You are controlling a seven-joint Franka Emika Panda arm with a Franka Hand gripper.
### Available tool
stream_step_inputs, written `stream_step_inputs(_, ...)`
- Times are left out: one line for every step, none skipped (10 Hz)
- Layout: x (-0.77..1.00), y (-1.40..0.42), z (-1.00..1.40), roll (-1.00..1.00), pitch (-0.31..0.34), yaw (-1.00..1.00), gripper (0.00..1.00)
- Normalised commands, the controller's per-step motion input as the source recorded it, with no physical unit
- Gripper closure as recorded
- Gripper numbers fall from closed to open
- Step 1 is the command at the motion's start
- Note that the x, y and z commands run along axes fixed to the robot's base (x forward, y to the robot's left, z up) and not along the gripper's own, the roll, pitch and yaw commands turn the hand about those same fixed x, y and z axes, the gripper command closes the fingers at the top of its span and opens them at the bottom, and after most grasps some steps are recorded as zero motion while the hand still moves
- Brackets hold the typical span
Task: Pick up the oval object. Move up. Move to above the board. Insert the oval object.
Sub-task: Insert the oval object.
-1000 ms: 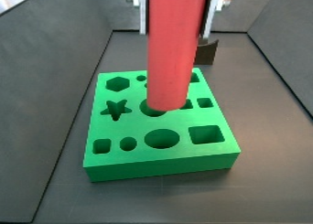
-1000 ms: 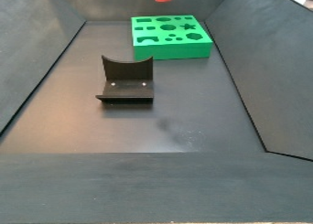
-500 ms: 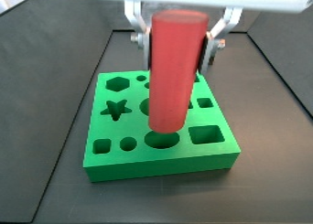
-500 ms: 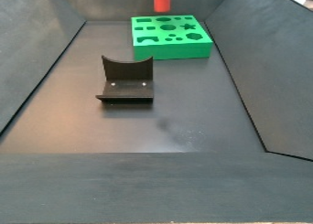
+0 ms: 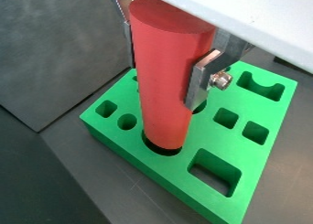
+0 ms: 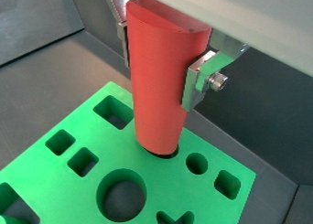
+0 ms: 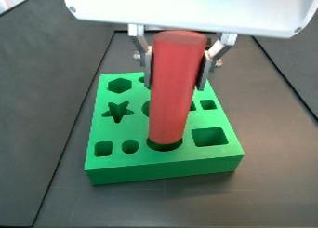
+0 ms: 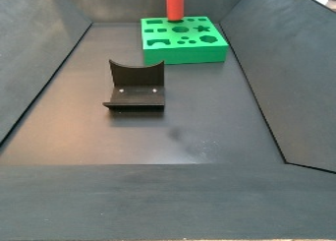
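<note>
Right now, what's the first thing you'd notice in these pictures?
The big red oval object stands out first: it stands upright in the end effector, its lower end going into a cutout near the front edge of the bright green board. Farther off on the dark floor sits a dark grey U-shaped block.

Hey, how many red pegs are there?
1: the peg, upright in the gripper over the board, lower end at a cutout. None seems hidden.
</note>
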Motion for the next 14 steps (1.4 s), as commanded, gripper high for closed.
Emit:
stream_step_inputs(0.0,-0.1,-0.18,0.02,0.0,0.19,1.0)
stream_step_inputs(0.0,-0.11,-0.17,0.01,-0.006,0.22,1.0)
stream_step_inputs(0.02,-0.08,-0.12,0.01,0.0,0.11,1.0)
stream_step_inputs(0.02,-0.05,-0.14,0.02,0.0,0.09,1.0)
stream_step_inputs(0.03,-0.01,-0.22,0.04,0.0,0.03,1.0)
stream_step_inputs(0.12,0.0,-0.37,0.11,0.0,0.0,1.0)
stream_step_inputs(0.11,0.0,-0.39,0.15,0.0,0.0,1.0)
stream_step_inputs(0.11,0.0,-0.44,0.16,0.0,0.01,1.0)
stream_step_inputs(0.19,-0.09,-0.64,0.16,0.0,0.0,1.0)
stream_step_inputs(0.23,-0.19,-0.72,0.14,0.0,-0.02,1.0)
stream_step_inputs(0.22,-0.2,-0.6,0.11,0.0,-0.13,1.0)
stream_step_inputs(0.21,-0.22,-0.67,0.11,0.0,-0.18,1.0)
stream_step_inputs(0.28,-0.17,-0.95,0.18,0.0,-0.19,1.0)
stream_step_inputs(0.21,-0.13,-1.0,0.16,-0.003,-0.07,1.0)
